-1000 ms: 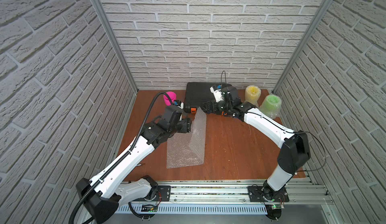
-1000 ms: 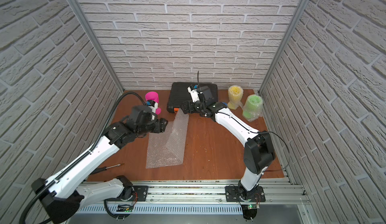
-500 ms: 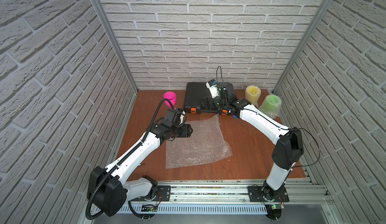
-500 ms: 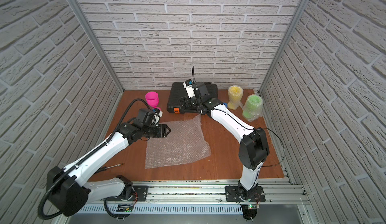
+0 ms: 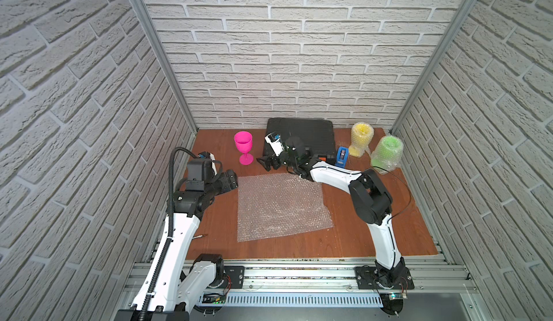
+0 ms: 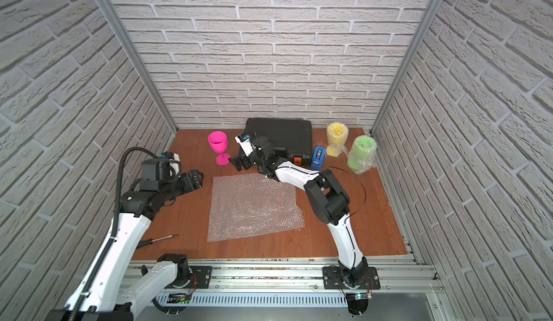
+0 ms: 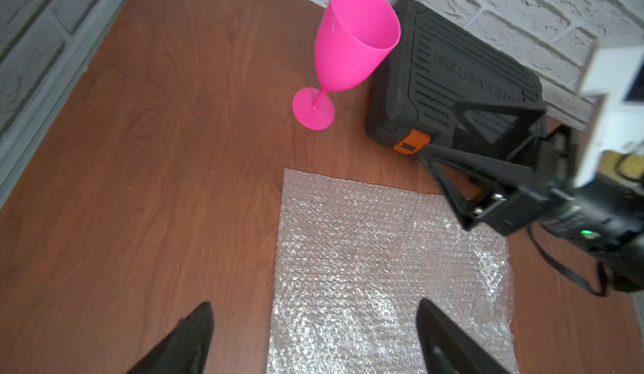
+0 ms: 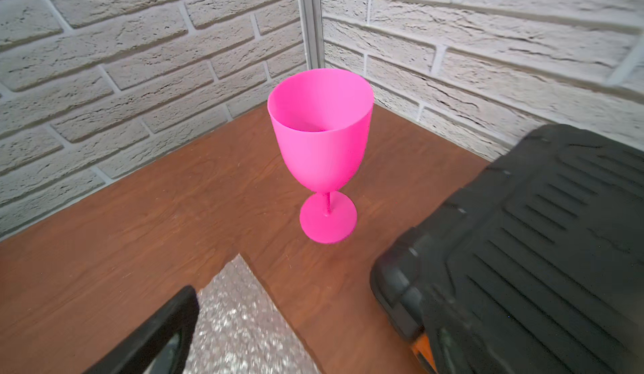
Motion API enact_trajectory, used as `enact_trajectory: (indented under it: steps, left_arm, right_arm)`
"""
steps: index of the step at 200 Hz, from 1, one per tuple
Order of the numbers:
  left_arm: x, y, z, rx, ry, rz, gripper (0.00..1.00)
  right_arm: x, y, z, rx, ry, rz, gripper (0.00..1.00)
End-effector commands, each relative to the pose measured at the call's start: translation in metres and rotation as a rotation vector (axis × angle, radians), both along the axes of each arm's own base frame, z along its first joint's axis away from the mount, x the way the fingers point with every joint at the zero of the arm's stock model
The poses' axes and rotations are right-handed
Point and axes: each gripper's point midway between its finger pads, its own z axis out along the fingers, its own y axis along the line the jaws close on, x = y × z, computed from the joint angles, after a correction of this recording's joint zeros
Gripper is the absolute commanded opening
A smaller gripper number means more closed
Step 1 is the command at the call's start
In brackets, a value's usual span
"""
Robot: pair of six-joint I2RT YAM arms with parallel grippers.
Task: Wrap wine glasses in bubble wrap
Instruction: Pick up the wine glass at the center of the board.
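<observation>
While the clear square bubble-wrap sheet [image 5: 281, 205] is laid flat on the brown wooden counter [image 5: 359, 238], the left hand [image 5: 232, 179] and right hand [image 5: 266, 164] are held wide open, empty, near its far edge.

I get bright, even overhead light in both top views, with soft shadows. The bubble wrap [image 7: 383, 267] glitters with glare. The brick walls [image 5: 59, 95] bow at frame edges. The right gripper [image 7: 441, 130] is motion-smeared in the left wrist view, and the black case [image 8: 522, 250] is blurred in the right wrist view.
</observation>
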Motion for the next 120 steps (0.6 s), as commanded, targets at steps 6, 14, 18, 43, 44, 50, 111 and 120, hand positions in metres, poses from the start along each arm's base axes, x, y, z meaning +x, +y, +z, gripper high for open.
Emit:
enact_trajectory:
  steps: [6,14,18,43,44,50,111,120]
  left_arm:
    - [0.003,0.008,-0.009,0.049,-0.003,0.004,0.89]
    - [0.009,0.01,-0.011,0.058,-0.017,0.01,0.88]
    - [0.013,0.01,-0.012,0.062,-0.031,0.007,0.88]
    - [0.048,-0.002,-0.02,0.037,-0.227,-0.055,0.85]
    - [0.05,-0.003,-0.019,0.036,-0.243,-0.058,0.85]
    - [0.057,-0.008,-0.021,0.033,-0.314,-0.084,0.85]
    - [0.111,-0.011,-0.031,0.23,-0.662,-0.175,0.9]
    - [0.119,-0.012,-0.034,0.246,-0.678,-0.189,0.9]
  right_arm:
    - [0.022,0.028,0.055,0.176,-0.199,-0.021,1.0]
    - [0.027,0.031,0.048,0.176,-0.202,-0.035,1.0]
    - [0.028,0.032,0.046,0.18,-0.204,-0.043,1.0]
    - [0.023,0.018,0.055,0.182,-0.221,-0.079,1.0]
    - [0.023,0.017,0.055,0.18,-0.222,-0.08,1.0]
    - [0.019,0.012,0.058,0.169,-0.226,-0.084,1.0]
    - [-0.024,-0.043,0.099,0.118,-0.264,-0.124,1.0]
    - [-0.033,-0.052,0.119,0.119,-0.286,-0.126,1.0]
